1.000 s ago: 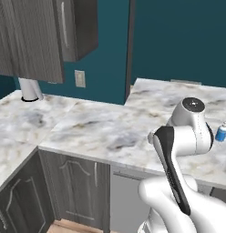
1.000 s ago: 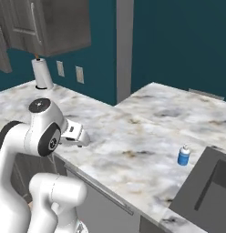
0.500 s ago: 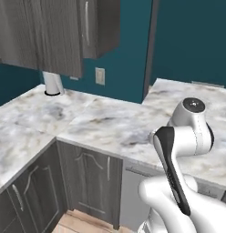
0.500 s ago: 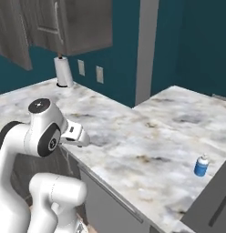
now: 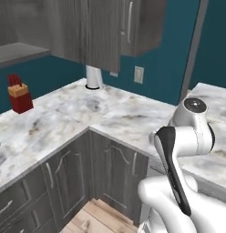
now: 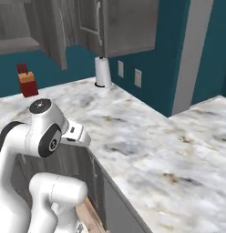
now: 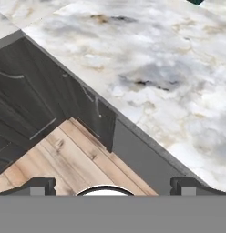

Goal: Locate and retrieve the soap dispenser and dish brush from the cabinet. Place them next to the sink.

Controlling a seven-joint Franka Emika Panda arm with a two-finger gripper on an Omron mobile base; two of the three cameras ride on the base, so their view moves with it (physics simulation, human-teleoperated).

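The white arm (image 5: 187, 150) is folded in close above its base, its dark-jointed elbow raised and the forearm tucked low in front of the body. In the hand view the gripper (image 7: 112, 185) points downward, its two dark fingertips (image 7: 39, 185) spread wide apart with nothing between them.

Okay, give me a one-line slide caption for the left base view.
Robot arm folded before an L-shaped marble counter, with a red knife block and white paper towel roll under grey wall cabinets.
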